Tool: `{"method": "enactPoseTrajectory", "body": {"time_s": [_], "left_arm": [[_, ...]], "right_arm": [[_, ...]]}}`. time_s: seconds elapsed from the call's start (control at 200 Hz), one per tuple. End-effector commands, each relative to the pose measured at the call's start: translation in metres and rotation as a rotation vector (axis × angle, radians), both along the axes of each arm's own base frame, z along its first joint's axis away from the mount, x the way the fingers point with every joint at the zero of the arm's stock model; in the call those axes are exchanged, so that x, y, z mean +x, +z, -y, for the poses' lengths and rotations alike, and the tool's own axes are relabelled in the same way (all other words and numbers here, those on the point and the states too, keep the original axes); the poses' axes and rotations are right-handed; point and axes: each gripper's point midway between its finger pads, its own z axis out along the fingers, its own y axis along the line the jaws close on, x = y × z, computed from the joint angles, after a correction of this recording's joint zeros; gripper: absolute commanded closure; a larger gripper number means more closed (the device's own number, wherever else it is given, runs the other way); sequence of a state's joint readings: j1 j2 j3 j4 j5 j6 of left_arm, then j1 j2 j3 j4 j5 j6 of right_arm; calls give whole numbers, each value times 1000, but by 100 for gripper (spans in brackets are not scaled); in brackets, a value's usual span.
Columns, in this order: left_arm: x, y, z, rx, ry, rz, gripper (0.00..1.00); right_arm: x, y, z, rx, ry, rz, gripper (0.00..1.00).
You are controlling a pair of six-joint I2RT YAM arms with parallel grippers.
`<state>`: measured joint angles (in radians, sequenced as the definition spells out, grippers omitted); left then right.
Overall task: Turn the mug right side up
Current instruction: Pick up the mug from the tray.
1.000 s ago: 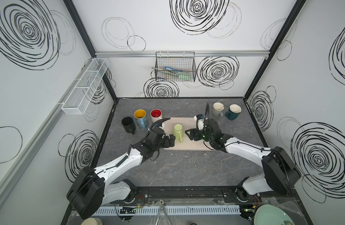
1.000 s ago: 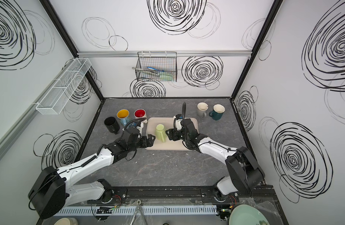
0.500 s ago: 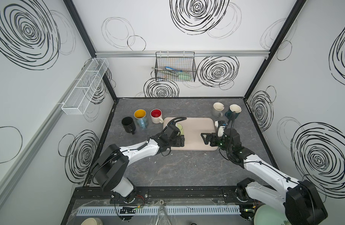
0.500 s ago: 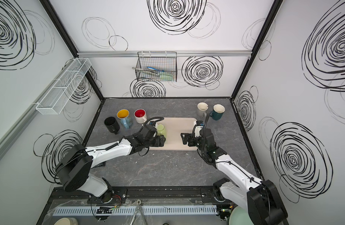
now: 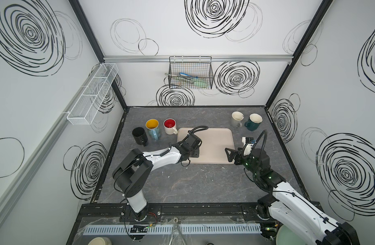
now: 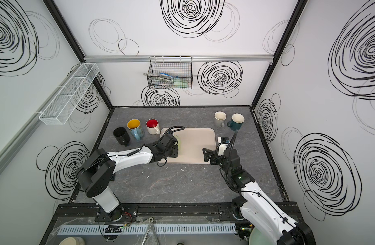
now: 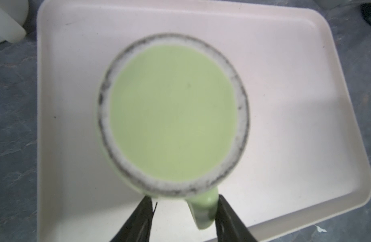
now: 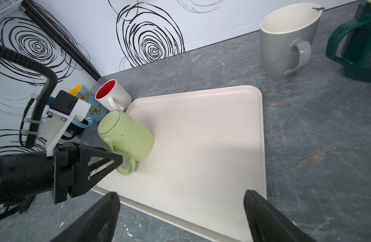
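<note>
Left fingers (image 7: 138, 224) sat part-open astride the handle (image 7: 203, 209) of your inverted mug (image 7: 172, 113), one touching; right fingers (image 8: 96, 220) gaped empty.

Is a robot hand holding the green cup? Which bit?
Not quite: the left hand straddles the handle of the green mug, with a gap on one side. The right hand is open, empty.

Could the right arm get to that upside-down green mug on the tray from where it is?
Probably yes. Only bare tray lies between the open right gripper and the green mug. The left gripper straddles its handle, so that side is taken.
</note>
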<state>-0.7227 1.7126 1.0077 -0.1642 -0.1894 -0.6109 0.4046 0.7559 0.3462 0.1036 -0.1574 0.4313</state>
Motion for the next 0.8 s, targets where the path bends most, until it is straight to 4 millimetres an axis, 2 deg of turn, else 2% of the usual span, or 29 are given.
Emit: {"method": "enactPoseTrajectory", "body": {"time_s": [0.0, 0.215, 0.435, 0.57, 0.79], "left_arm": [[9, 4, -21, 58, 46, 16, 51], [16, 11, -36, 51, 54, 19, 53], [23, 8, -23, 40, -9, -12, 61], [25, 7, -14, 29, -40, -20, 70], [32, 5, -14, 66, -45, -28, 84]], "right_arm": [[-1, 1, 8, -39, -25, 10, 3], [-2, -6, 11, -57, -31, 0, 2], [-3, -9, 10, -46, -29, 1, 0], [-3, -12, 10, -49, -30, -10, 0], [-4, -17, 10, -52, -29, -20, 0]]}}
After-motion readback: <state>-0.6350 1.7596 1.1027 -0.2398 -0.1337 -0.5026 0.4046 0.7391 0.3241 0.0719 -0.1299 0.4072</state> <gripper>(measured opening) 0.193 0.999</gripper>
